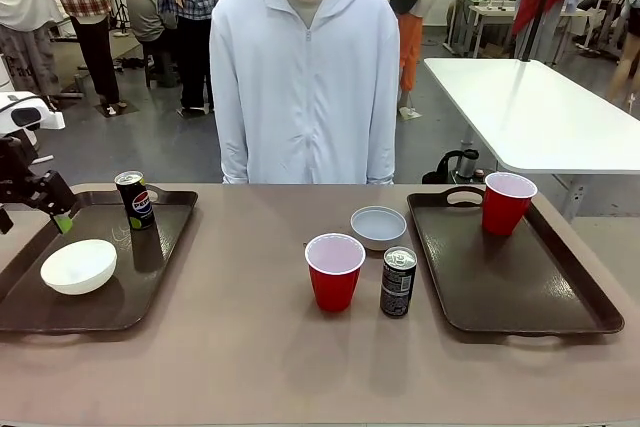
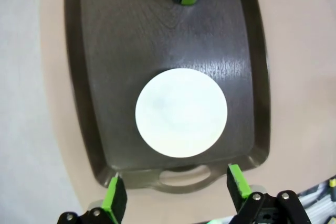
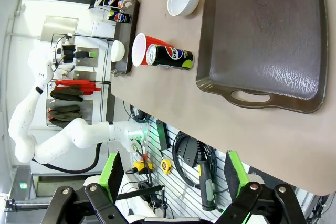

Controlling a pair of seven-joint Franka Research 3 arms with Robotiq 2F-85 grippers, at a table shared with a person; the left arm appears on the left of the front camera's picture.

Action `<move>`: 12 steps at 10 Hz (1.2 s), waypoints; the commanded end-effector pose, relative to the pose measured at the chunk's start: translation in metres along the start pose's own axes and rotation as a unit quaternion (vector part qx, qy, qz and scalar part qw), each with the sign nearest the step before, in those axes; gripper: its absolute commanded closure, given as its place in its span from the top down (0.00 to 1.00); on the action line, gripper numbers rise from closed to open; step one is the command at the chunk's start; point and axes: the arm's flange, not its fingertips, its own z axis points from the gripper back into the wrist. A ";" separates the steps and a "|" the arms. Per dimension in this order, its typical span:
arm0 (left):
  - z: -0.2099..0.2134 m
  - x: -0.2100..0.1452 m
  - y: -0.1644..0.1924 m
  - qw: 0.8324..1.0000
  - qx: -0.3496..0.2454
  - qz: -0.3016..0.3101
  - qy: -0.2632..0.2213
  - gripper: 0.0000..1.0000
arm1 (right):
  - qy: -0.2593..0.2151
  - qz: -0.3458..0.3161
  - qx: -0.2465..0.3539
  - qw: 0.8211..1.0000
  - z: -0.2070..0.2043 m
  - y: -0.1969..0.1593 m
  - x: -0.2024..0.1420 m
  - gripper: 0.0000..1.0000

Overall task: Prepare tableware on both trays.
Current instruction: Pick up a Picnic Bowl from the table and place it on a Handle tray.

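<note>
Now the red plastic cup (image 1: pixel 334 270) is being seen upright on the brown desk (image 1: pixel 250 347), beside a dark drink can (image 1: pixel 398 282); light, crushable, probably best gripped gently mid-wall. Left fingers (image 2: pixel 114 195) and right fingers (image 3: pixel 111 174) are being held wide apart, empty.

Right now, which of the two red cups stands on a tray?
The red cup on the right tray, at its far corner; the other cup stands on the table.
</note>
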 end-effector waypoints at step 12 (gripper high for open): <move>0.080 0.001 0.096 0.920 -0.383 0.012 0.078 1.00 | 0.101 0.066 -0.118 0.986 -0.069 0.135 0.040 1.00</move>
